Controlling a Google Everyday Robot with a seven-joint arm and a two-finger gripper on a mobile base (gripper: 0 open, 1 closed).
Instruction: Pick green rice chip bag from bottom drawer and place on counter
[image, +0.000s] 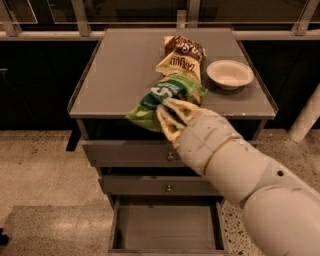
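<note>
My gripper (167, 114) is shut on the green rice chip bag (165, 97), a crinkly bright-green bag with white lettering. It holds the bag in the air over the front edge of the counter (125, 65), near the middle. The bag's far end overlaps the counter; its near end hangs past the rim. The bottom drawer (167, 227) is pulled open below, and its grey floor shows nothing on it. My white arm comes in from the lower right.
A brown-and-cream chip bag (181, 55) lies on the counter just behind the green bag. A white bowl (230, 73) sits at the counter's right. Two upper drawers with round knobs (170, 156) are closed. A white post (305, 120) stands at the right.
</note>
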